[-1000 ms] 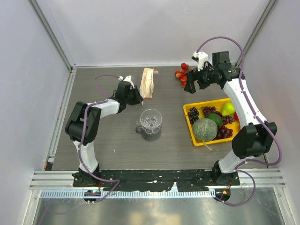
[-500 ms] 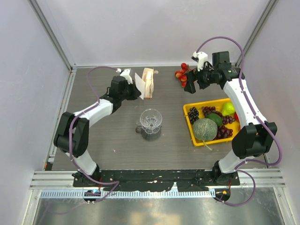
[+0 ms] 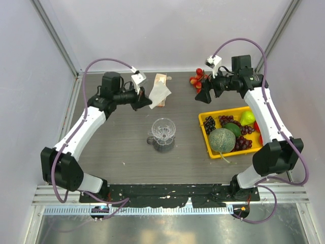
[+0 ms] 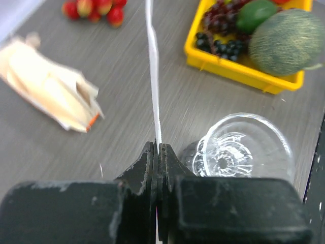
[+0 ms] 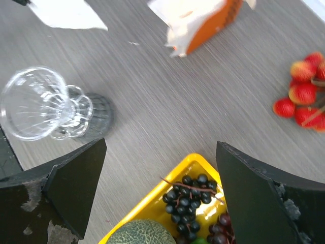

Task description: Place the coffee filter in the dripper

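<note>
Nearest you, at the middle of the table (image 3: pixel 117 152), the dripper (image 3: pixel 163 130) stands upright with its mouth open to the overhead camera. Nothing is inside it. To its right sits the yellow tray (image 3: pixel 203 133), holding a melon (image 3: pixel 222 140), dark grapes (image 3: pixel 209 123) and green fruit (image 3: pixel 247 118).

Farther back and left of centre, your left gripper (image 3: pixel 146 100) hangs raised above the table. In its wrist view the fingers (image 4: pixel 147 165) are pressed together on the lower edge of the coffee filter (image 4: pixel 152 66). The filter shows edge-on there as a thin white strip. From overhead the coffee filter (image 3: pixel 160 93) is a flat white sheet sticking out to the right of the fingers. It lies beyond the dripper and well apart from it, in front of part of the pack of filters (image 3: pixel 161 78).

On the far right, your right gripper (image 5: pixel 161 152) hovers with its fingers spread wide and nothing between them. It hangs above the bare table between the tray and the red fruit (image 3: pixel 196 81). The red fruit lies close to the back wall, about level with the pack.
</note>
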Motion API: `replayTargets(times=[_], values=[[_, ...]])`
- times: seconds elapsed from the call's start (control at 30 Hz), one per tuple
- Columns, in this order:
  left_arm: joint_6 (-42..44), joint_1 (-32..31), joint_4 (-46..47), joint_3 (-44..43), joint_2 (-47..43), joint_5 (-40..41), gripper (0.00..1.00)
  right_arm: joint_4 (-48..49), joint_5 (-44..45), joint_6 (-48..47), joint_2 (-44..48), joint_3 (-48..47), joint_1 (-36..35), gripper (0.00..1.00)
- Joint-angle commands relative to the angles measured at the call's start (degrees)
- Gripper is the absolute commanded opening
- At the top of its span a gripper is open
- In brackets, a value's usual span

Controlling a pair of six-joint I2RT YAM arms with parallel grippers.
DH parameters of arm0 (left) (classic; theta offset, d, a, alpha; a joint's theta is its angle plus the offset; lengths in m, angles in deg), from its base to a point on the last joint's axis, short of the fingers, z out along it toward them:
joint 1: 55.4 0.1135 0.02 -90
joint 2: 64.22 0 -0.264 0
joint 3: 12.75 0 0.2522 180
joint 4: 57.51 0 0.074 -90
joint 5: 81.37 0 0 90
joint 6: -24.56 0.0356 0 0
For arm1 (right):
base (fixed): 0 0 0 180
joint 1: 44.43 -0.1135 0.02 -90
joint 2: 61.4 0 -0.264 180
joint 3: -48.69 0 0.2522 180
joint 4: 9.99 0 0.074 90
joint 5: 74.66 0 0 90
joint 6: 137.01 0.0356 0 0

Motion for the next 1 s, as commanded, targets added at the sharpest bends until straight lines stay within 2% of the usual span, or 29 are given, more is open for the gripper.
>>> replayTargets(times=[0.0,0.2,0.47,0.57,0.6,0.67,0.7,0.73,0.77,0.8,0.83,0.87,0.9,0.93,0.97], values=[[17.03,-0.31,-14.93,-9.57,-3.25,-14.16,0.00,0.49,-9.05,-7.12,6.75,-2.17,-3.83,0.96],[25.39,-4.87,-28.21,-18.63,-2.02,-15.41,0.01,0.23,-7.22,-17.75,10.54,-0.06,-12.28,0.96],[23.20,-9.27,-28.84,-21.18,-1.58,-12.86,0.00,-0.21,-6.68,-21.44,11.07,-0.94,-17.12,0.97],[22.32,-10.50,-28.75,-22.94,-0.70,-11.89,0.00,-1.87,-5.28,-24.43,10.63,-0.94,-19.31,0.78],[22.32,-10.85,-29.27,-23.64,-0.17,-11.37,0.02,-2.66,-4.58,-25.66,10.46,-1.03,-19.84,0.75],[21.80,-11.29,-30.06,-25.57,0.88,-10.75,0.06,-3.11,-4.14,-26.28,10.11,-1.38,-20.73,0.63],[21.62,-11.29,-31.20,-26.63,1.32,-11.09,0.06,-3.11,-3.96,-26.37,9.93,-1.47,-21.07,0.52],[21.27,-11.29,-32.25,-27.77,1.93,-11.18,0.06,-3.11,-3.70,-26.46,9.49,-1.64,-21.17,0.46],[20.92,-11.29,-32.79,-28.65,2.46,-11.27,0.06,-3.02,-3.52,-26.55,9.49,-1.73,-21.17,0.30],[20.83,-11.12,-33.49,-29.35,2.55,-11.62,0.07,-2.94,-3.17,-26.46,9.14,-1.99,-21.25,0.23],[20.22,-10.77,-33.32,-29.45,2.38,-12.58,0.09,-2.76,-2.99,-25.77,8.96,-2.17,-21.17,0.10],[18.47,-10.25,-31.75,-29.01,1.68,-13.55,0.15,-1.71,-3.17,-25.06,8.96,-2.34,-20.99,0.05],[14.80,-9.11,-28.69,-27.36,0.81,-15.12,0.26,-1.18,-3.69,-22.53,8.96,-2.43,-20.73,0.05],[11.54,-7.88,-24.14,-24.90,-0.68,-16.79,0.40,1.09,-6.13,-21.12,8.96,-2.52,-19.77,0.05],[7.33,-6.30,-18.26,-22.01,-2.09,-18.99,0.58,2.41,-7.46,-17.10,8.96,-2.52,-19.06,0.05]])
